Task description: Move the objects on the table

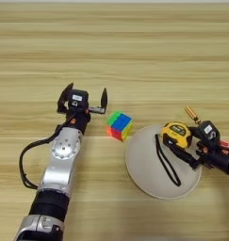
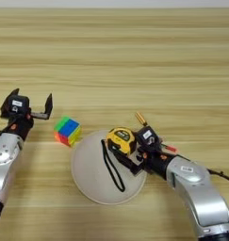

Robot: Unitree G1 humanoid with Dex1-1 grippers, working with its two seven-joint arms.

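Observation:
The small puzzle cube with green, blue, red and yellow squares lies on the light-wood table, just left of the plate. My left gripper is open a little to the cube's upper left, its fingers spread wide with nothing between them. The yellow-and-black tape measure sits over the right part of the round beige plate, its black wrist strap trailing across the plate. My right gripper is part open at the tape measure, reaching in from the right.
A small orange-gold pin-like thing lies on the table just beyond the right gripper. A black cable loops off the left forearm. Bare planks stretch across the far half of the table.

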